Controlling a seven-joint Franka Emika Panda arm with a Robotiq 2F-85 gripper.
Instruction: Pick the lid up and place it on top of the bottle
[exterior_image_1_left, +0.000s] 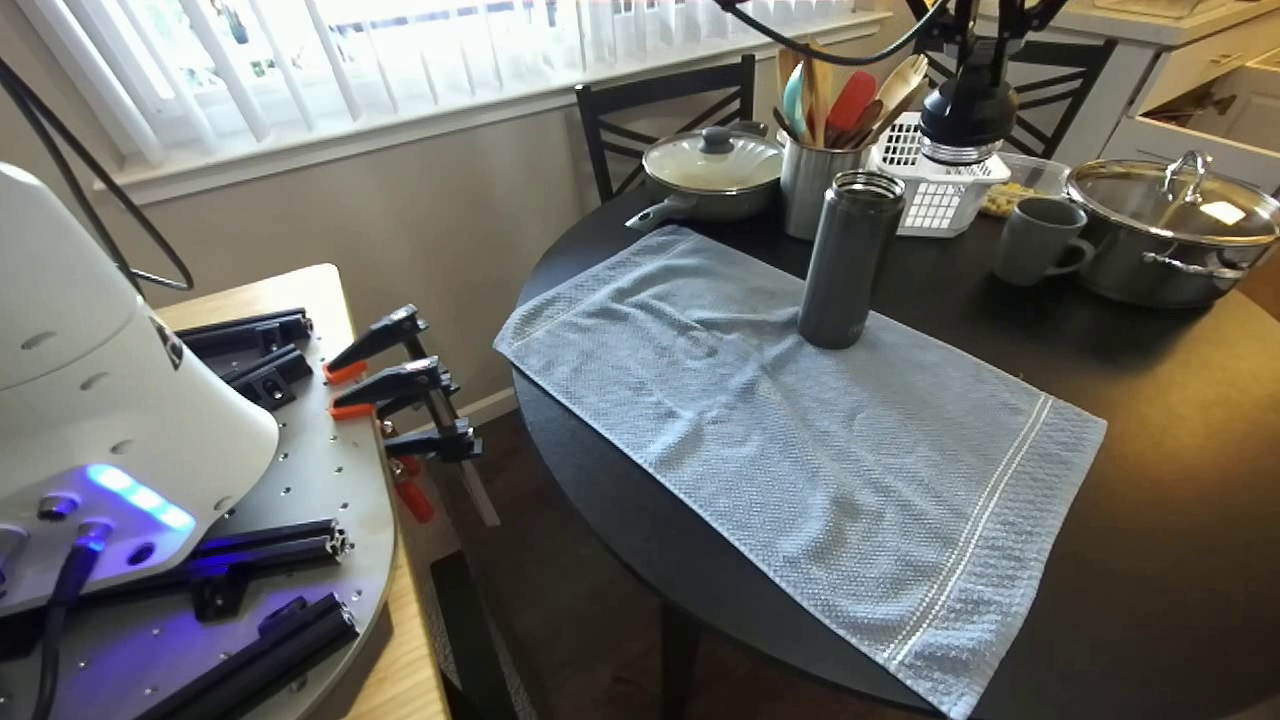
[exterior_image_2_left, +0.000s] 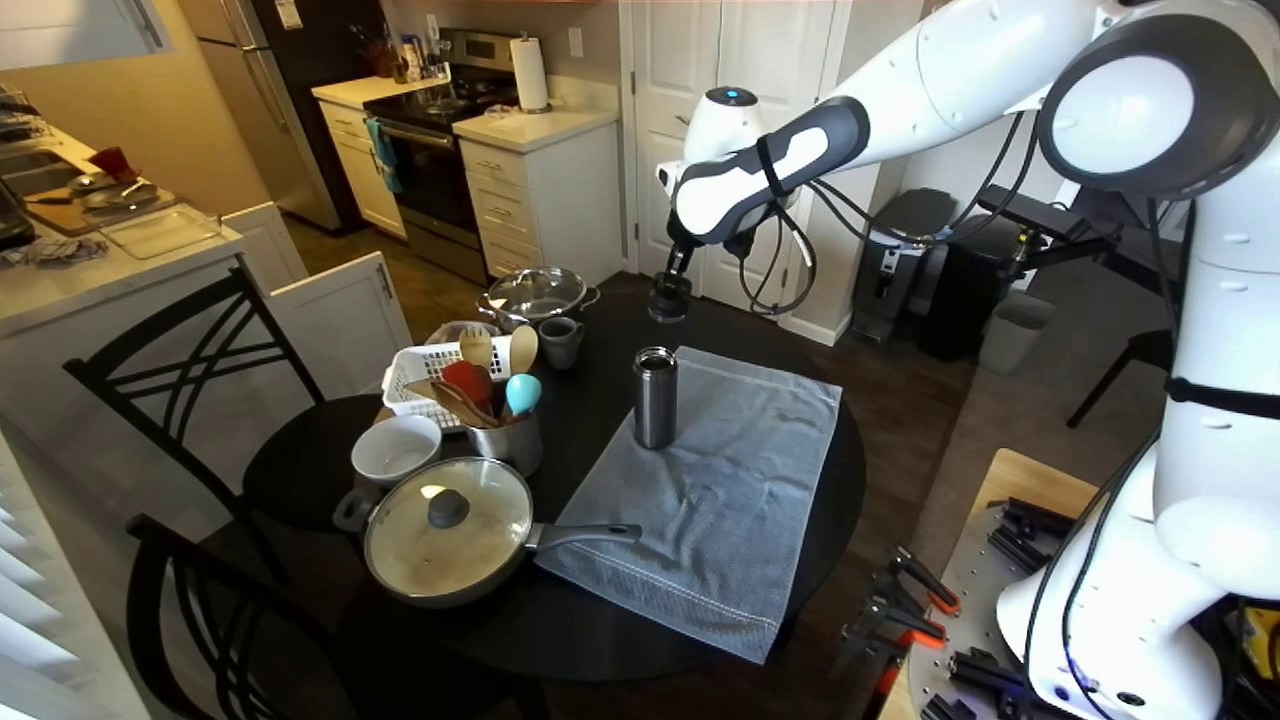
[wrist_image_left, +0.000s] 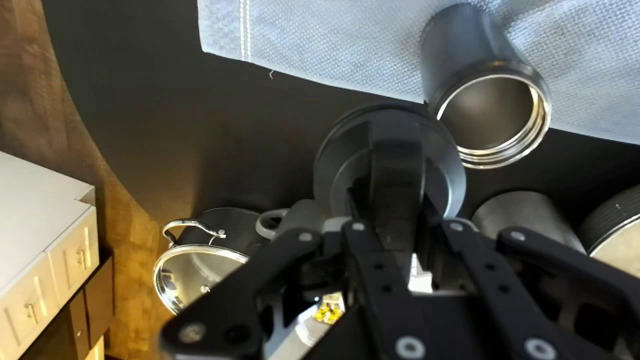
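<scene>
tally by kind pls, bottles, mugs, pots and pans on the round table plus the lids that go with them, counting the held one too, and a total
Bottle: 1
Mug: 1
Pot: 1
Pan: 1
Lids: 3 (black lid in the gripper, pot lid, pan lid)
Total: 7

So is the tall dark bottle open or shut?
Open: the bottle stands uncovered, and the wrist view looks right into it. The gripper holds the lid in the air, off the bottle.
</scene>
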